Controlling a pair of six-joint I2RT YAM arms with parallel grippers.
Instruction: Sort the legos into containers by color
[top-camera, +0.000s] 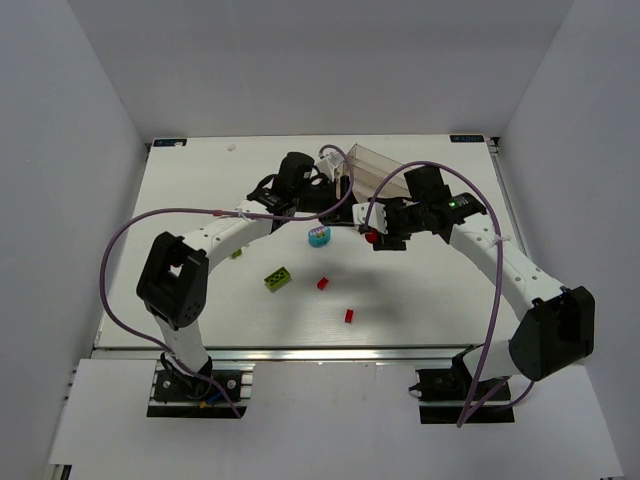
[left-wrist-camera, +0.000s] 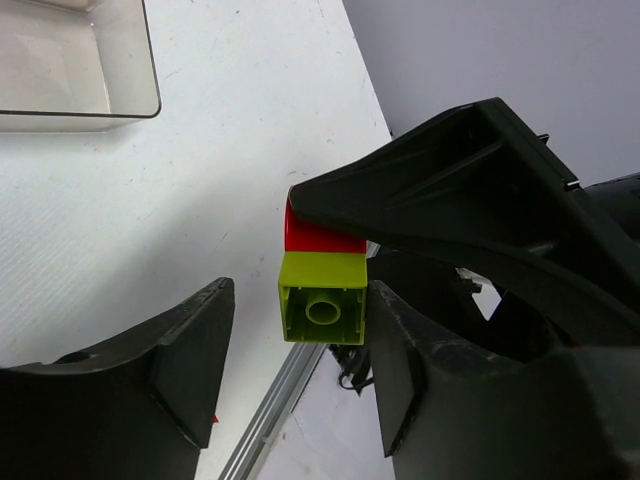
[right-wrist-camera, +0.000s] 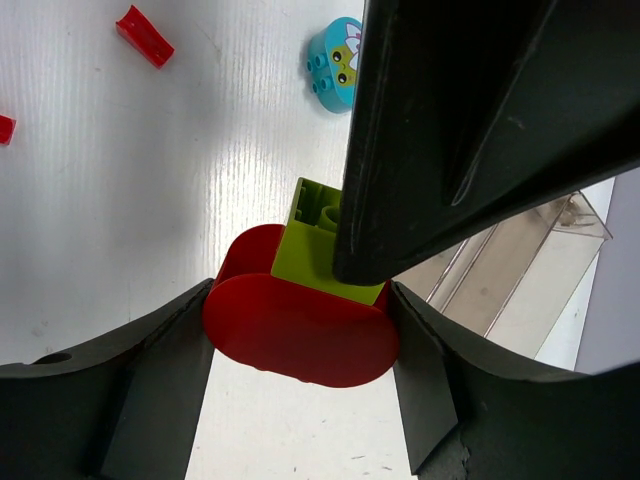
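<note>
Evidently right jaws clamp the red brick (right-wrist-camera: 300, 335) so left jaws, open around its attached green brick (left-wrist-camera: 322, 300), can separate them.

Tray (top-camera: 385, 165): lay at the far side of the table (top-camera: 200, 310), right of centre, behind both grippers.
Stacked bricks (right-wrist-camera: 300, 345): sat one on the other, off the table, just on the near side of the tray.
Right gripper (top-camera: 373, 239): reached in from the right, one finger pressed against each side of the stacked bricks.
Left gripper (left-wrist-camera: 300, 300): reached in from the left, with the stack's upper brick between its fingers, against one and apart from the other.
Far brick (top-camera: 318, 236): on the table, just left of the right gripper.
Left brick (top-camera: 278, 279): nearer, left of the far brick.
Middle brick (top-camera: 323, 283): right of the left brick.
Near brick (top-camera: 349, 315): nearest, right of the middle brick.
</note>
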